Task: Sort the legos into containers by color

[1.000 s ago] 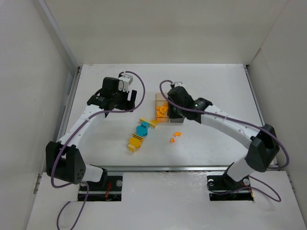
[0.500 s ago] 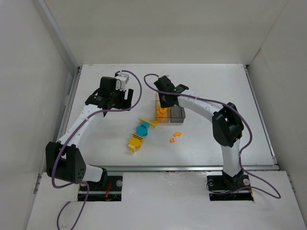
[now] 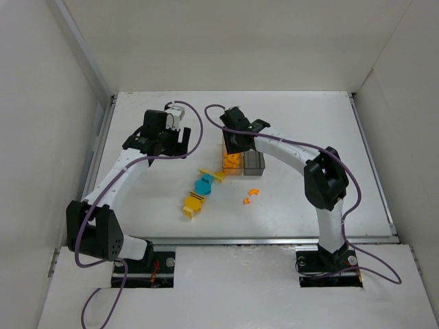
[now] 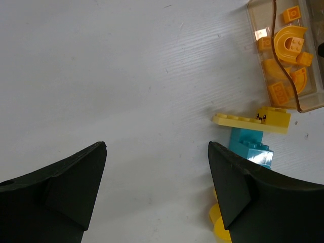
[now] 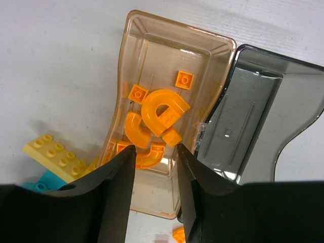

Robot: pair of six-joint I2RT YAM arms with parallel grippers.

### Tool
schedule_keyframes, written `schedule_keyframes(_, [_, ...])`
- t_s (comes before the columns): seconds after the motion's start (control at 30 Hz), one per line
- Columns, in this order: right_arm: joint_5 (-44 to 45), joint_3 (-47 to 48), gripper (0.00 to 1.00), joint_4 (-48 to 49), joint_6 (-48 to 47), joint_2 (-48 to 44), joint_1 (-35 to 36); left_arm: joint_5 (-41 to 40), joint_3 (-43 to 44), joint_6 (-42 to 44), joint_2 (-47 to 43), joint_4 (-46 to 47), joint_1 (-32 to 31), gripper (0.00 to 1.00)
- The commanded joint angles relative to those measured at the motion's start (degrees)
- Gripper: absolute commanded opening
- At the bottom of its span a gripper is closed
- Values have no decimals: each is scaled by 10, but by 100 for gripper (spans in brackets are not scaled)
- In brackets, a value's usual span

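The amber box (image 3: pixel 231 160) and the grey box (image 3: pixel 254 162) stand joined at the table's middle. In the right wrist view the amber box (image 5: pixel 152 35) holds several orange legos (image 5: pixel 161 112), and the grey box (image 5: pixel 263 116) is empty. My right gripper (image 5: pixel 155 148) hangs open and empty over the amber box's far part; it also shows from above (image 3: pixel 234 139). My left gripper (image 4: pixel 157 147) is wide open and empty over bare table, left of a yellow plate (image 4: pixel 251 120) and a teal brick (image 4: pixel 249 148); from above it (image 3: pixel 171 145) is left of the boxes.
Loose on the table are a yellow plate (image 3: pixel 212 174), a teal piece (image 3: pixel 203 185), a yellow striped piece (image 3: pixel 193 203) and small orange pieces (image 3: pixel 252 194). White walls enclose the table on three sides.
My right arm has folded its elbow in and its gripper has moved back and left over the amber box. My left gripper has shifted slightly left. The legos have not moved.
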Motion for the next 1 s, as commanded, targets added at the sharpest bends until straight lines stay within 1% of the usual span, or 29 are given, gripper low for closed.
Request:
schedule_keyframes(0.0, [-9, 25, 44, 3, -10, 2, 0, 2, 8, -1, -4, 13, 3, 78])
schedule_keyframes(0.03, [-9, 25, 41, 3, -10, 2, 0, 2, 8, -1, -4, 13, 3, 78])
schedule_keyframes(0.07, [-9, 25, 41, 3, -10, 2, 0, 2, 8, -1, -4, 13, 3, 78])
schedule_keyframes(0.1, [-9, 20, 38, 3, -10, -5, 0, 2, 8, -1, -4, 13, 3, 78])
schedule_keyframes(0.13, [-9, 20, 36, 3, -10, -5, 0, 2, 8, -1, -4, 13, 3, 78])
schedule_keyframes(0.2, [-9, 15, 28, -2, -10, -26, 0, 2, 8, -1, -10, 13, 3, 78])
schedule_keyframes(0.23, [-9, 8, 25, -2, -10, -34, 0, 2, 8, -1, -10, 13, 3, 78])
schedule_keyframes(0.27, [-9, 8, 25, -8, -10, -44, 0, 2, 8, -1, -10, 13, 3, 78])
schedule_keyframes(0.3, [-14, -9, 27, -8, -17, -64, 0, 2, 8, -1, -10, 13, 3, 78])
schedule_keyframes(0.33, [-14, -18, 34, -17, -17, -76, 0, 2, 8, -1, -10, 13, 3, 78])
schedule_keyframes(0.4, [-7, -39, 41, -37, -17, -101, 0, 2, 8, -1, -15, 13, 3, 78])
schedule_keyframes(0.47, [-7, -94, 47, -37, -9, -150, 0, 8, 8, -1, -15, 13, 3, 78])
schedule_keyframes(0.5, [-16, -138, 49, -42, -4, -183, 0, 8, 8, -1, -15, 13, 3, 78])
schedule_keyframes(0.6, [-43, -202, 54, -42, -4, -223, 0, 19, 8, -1, -20, 13, 3, 78])
schedule_keyframes(0.67, [-63, -260, 54, -42, 18, -248, 0, 19, 3, -1, -20, 13, 3, 78])
schedule_keyframes(0.77, [-77, -322, 58, -25, 44, -263, 5, 32, 3, -7, -25, 13, 3, 78])
schedule_keyframes(0.8, [-77, -333, 63, -16, 62, -263, 10, 32, 3, -7, -25, 13, 3, 78])
schedule_keyframes(0.9, [-77, -348, 73, 15, 82, -254, 21, 38, -2, -7, -31, 13, 3, 78])
schedule_keyframes(0.97, [-69, -348, 74, 22, 87, -237, 27, 38, -2, -7, -38, 13, 3, 78])
